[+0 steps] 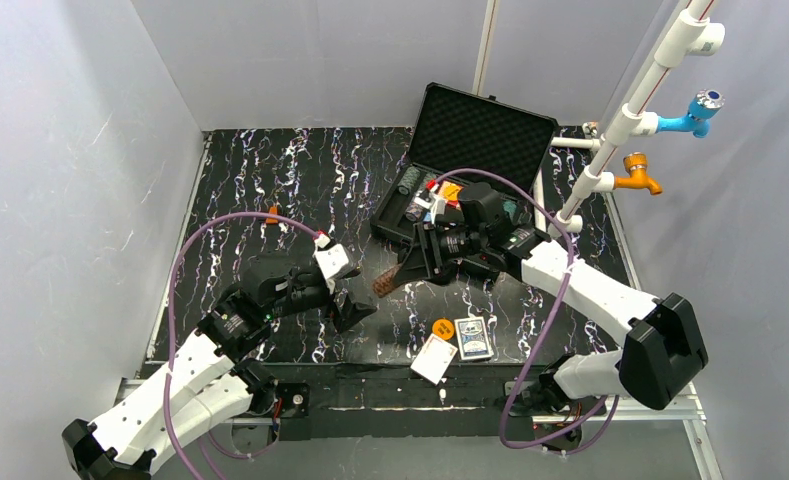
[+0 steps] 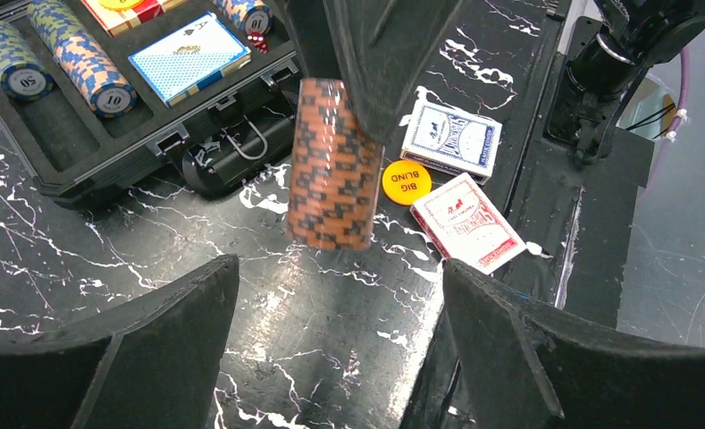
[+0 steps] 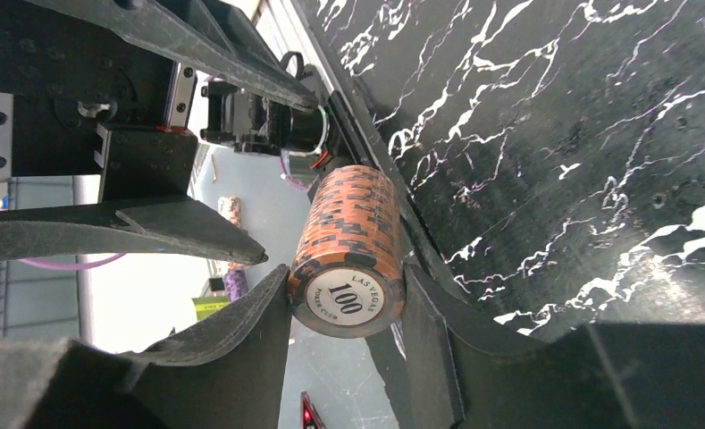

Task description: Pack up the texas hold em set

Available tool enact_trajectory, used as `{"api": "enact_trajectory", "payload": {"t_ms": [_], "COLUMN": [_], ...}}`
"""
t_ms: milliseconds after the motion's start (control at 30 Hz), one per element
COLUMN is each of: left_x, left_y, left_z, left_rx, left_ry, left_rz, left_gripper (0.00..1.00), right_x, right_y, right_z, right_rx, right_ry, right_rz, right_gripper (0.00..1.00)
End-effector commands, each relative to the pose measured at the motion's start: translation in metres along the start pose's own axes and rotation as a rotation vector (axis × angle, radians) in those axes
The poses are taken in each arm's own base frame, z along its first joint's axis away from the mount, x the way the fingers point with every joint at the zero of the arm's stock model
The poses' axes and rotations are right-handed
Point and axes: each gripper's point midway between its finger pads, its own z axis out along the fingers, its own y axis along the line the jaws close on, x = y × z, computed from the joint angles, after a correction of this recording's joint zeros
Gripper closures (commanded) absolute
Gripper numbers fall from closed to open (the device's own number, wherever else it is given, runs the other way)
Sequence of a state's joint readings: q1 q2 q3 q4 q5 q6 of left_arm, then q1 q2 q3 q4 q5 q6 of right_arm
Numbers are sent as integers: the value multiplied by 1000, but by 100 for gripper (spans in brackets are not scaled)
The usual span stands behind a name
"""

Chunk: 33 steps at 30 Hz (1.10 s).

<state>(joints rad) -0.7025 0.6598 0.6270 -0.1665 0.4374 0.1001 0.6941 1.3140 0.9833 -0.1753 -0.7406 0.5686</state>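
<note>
The right gripper clamps an orange-and-black poker chip stack on its side; the end chip reads "LAS VEGAS POKER CLUB 100", legible only in the right wrist view. The stack hangs above the marbled table, just in front of the open black case. The left gripper is spread wide and holds nothing, farther in front of the case than the stack. Its camera shows the case's contents: blue-and-yellow chip rows marked "50" and "10", and a blue card deck. Well in front of the case lie an orange "BIG BLIND" disc, a blue deck and a red deck.
</note>
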Motion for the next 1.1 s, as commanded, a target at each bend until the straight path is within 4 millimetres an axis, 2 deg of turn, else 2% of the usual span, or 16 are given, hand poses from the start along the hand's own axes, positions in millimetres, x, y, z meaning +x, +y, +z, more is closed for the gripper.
{"api": "enact_trajectory", "payload": {"t_ms": [0, 200, 367, 467, 633, 967, 1033, 1067], "left_x": [-1, 4, 6, 9, 10, 15, 15, 14], "left_y": [-5, -6, -6, -6, -9, -11, -12, -12], "left_z": [1, 6, 6, 7, 7, 9, 9, 9], "left_rx": [32, 47, 46, 51, 65, 77, 78, 79], "left_ry": [-29, -5, 2, 16, 20, 48, 48, 47], "left_rz": [39, 39, 31, 25, 29, 24, 25, 27], "left_gripper": [18, 23, 27, 35, 41, 44, 53, 63], "right_x": [-6, 1, -3, -4, -2, -1, 0, 0], "right_y": [34, 46, 45, 53, 59, 70, 70, 70], "right_z": [5, 18, 22, 26, 30, 36, 37, 38], "right_rx": [-123, -136, -114, -125, -128, -148, -151, -152], "right_ry": [27, 78, 77, 89, 93, 90, 92, 93], "right_rz": [-85, -119, -140, -149, -159, -166, -163, -162], "right_gripper": [99, 99, 99, 99, 99, 99, 99, 99]}}
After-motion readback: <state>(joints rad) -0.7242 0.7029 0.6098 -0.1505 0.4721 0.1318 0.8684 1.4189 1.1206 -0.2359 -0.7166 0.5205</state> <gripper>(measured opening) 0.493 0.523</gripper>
